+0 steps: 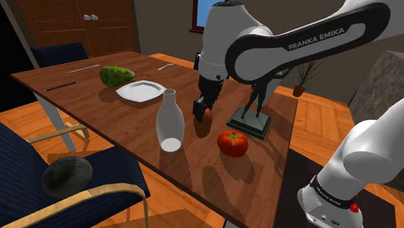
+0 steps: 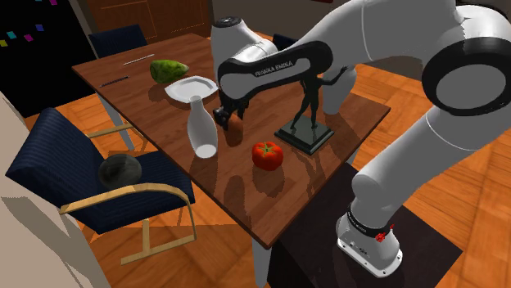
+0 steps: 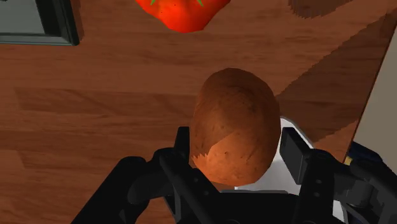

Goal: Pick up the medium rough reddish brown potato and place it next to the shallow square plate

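Wooden table (image 1: 116, 120) beneath potato (image 3: 235, 124), orange floor (image 1: 324, 123)

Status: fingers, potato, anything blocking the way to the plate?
Fingers shut on potato. Potato not yet at square plate. White vase stands off to the side, not in the way.

Quick count from where I'm standing: one reddish-brown potato (image 3: 236, 124), one tomato (image 1: 232, 143), one white bottle (image 1: 169, 121), one square white plate (image 1: 139, 91), one green fruit (image 1: 116, 75), one dark statuette (image 1: 250, 123), three bits of cutlery (image 1: 84, 68). At least two blue armchairs (image 1: 97, 188), one dark ball (image 1: 67, 175) on the nearer seat, one potted plant (image 1: 303, 81).
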`<act>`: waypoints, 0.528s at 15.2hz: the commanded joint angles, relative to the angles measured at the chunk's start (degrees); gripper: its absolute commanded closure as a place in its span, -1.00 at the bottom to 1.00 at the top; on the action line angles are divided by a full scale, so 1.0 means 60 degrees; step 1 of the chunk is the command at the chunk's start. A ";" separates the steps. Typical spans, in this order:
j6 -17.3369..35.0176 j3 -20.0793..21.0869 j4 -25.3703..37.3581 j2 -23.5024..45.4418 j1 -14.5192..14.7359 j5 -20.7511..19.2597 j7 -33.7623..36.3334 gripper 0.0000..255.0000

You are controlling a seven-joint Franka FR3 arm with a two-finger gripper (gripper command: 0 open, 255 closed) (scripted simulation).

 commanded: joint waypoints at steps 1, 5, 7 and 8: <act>0.0102 -0.0063 0.0530 0.0694 -0.0245 -0.0382 -0.0082 1.00; 0.0064 -0.0162 0.1802 0.2089 -0.0536 -0.1135 -0.0090 1.00; -0.0026 -0.0235 0.2515 0.2797 -0.0609 -0.1500 -0.0096 1.00; -0.0089 -0.0279 0.2892 0.3153 -0.0628 -0.1675 -0.0103 1.00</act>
